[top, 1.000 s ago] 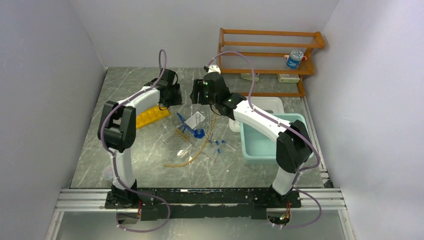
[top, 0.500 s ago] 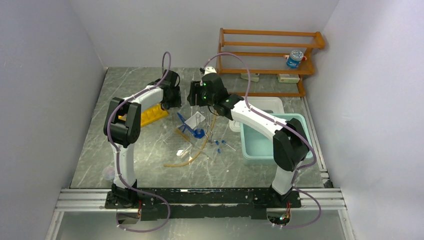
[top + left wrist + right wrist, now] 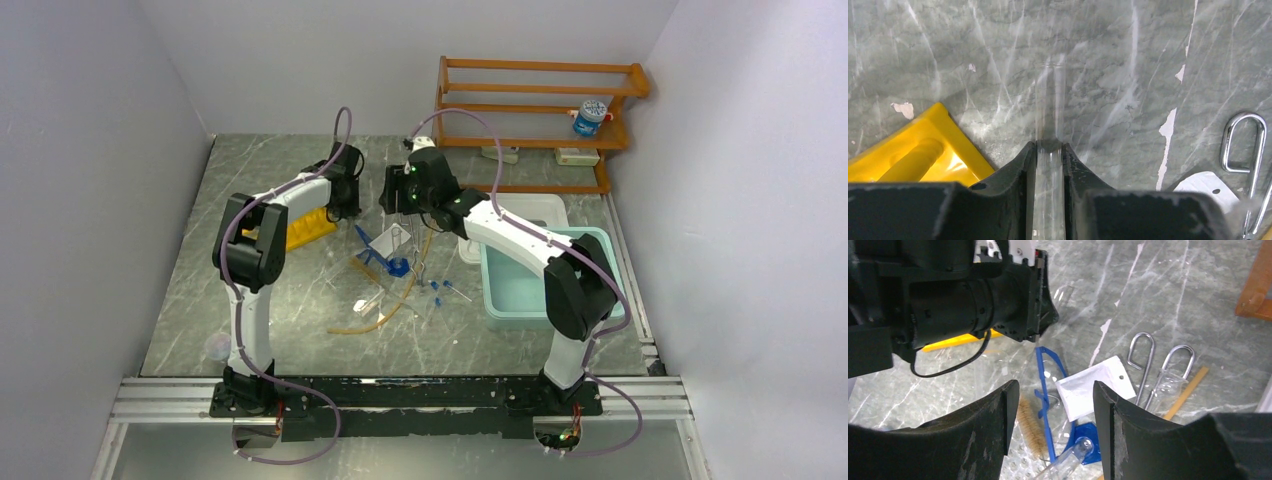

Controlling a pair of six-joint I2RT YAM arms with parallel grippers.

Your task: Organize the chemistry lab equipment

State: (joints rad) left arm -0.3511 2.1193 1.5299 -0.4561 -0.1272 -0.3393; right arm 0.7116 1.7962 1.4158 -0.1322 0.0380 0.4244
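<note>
The left gripper (image 3: 1049, 150) has its fingers pinched tight on a clear glass tube (image 3: 1049, 95), which pokes out over the grey table (image 3: 1128, 60) just right of the yellow holed rack (image 3: 923, 155). Close beside it, the right gripper (image 3: 1054, 390) hangs with fingers spread wide and empty above the white packet (image 3: 1093, 387), blue-framed goggles (image 3: 1083, 436) and metal tongs (image 3: 1142, 336). The tan rubber tube (image 3: 400, 300) lies nearer.

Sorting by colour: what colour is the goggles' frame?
Blue. The goggles show best in the right wrist view.
</note>
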